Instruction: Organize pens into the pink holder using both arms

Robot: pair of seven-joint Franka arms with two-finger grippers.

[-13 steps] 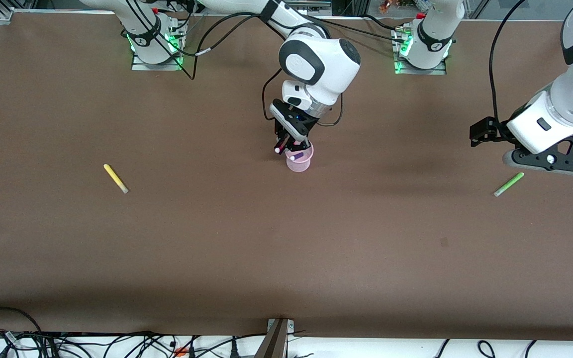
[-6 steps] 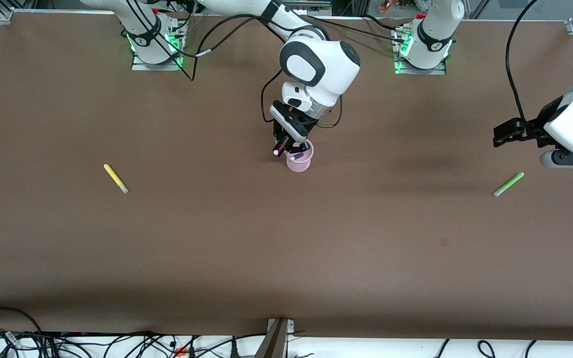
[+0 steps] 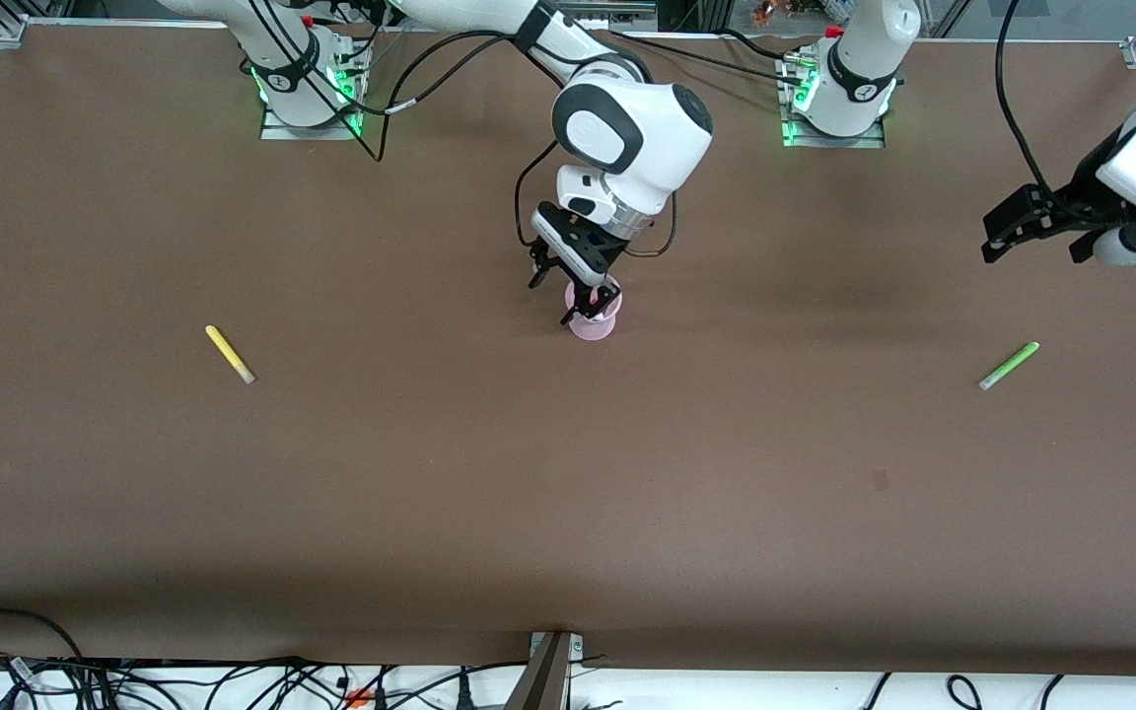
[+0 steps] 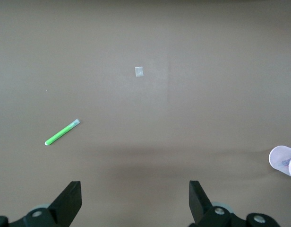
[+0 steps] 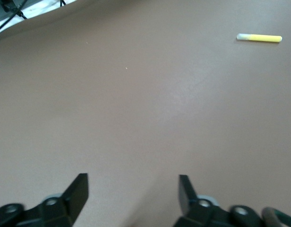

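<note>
Two arms are in frame. Right gripper (image 3: pixel 558 296) sits over the pink holder (image 3: pixel 594 323) at mid-table, jaws spread wide and empty; one finger crosses the holder's rim in the front view, contact cannot be judged. Right wrist view confirms the spread: both fingers (image 5: pixel 79 189) stand well apart with bare table between them. Half a second ago this gripper pinched the magenta pen just above the rim; that pen is now out of the jaws, and the front view does not show it, the gripper covering the holder mouth. Left wrist view shows the holder (image 4: pixel 283 161) at frame edge with dark pen colour inside.

Left gripper (image 3: pixel 1033 225) hangs over the table at the left arm's end, fingers (image 4: pixel 70 201) wide apart, holding nothing. It has drawn up and toward its base edge since the earlier frames, farther from the light green pen (image 3: pixel 1009 365).

Light green pen lies flat on the table, untouched, unchanged. Yellow pen (image 3: pixel 230 354) lies flat toward the right arm's end, well apart from the holder, also unmoved. Small pale square mark (image 4: pixel 139 71) on the table (image 3: pixel 568 493) surface, nearer the front camera than the green pen.
</note>
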